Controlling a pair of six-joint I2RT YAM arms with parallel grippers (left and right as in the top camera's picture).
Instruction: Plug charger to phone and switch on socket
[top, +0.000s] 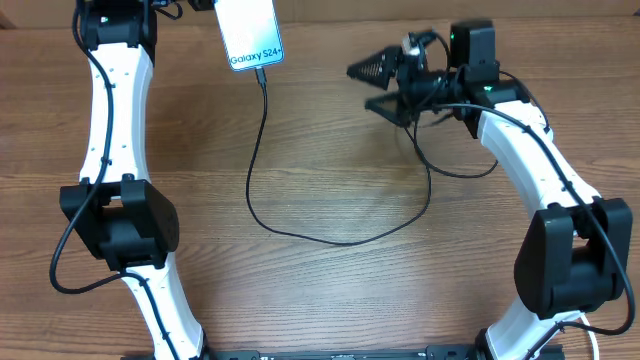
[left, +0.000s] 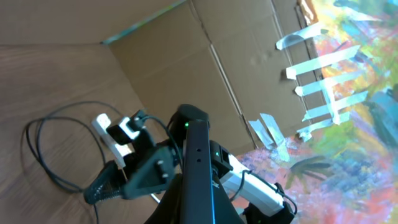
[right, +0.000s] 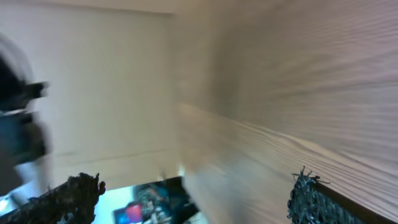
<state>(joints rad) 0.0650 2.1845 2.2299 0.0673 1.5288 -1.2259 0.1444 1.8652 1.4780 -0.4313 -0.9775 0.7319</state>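
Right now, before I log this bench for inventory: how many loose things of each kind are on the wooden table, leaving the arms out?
1 thin black charger cable
1 white power strip, mostly hidden beside the right arm
Total: 2

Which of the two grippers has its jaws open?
The right gripper: its jaws stand wide apart, to the right of the phone. The left gripper is shut.
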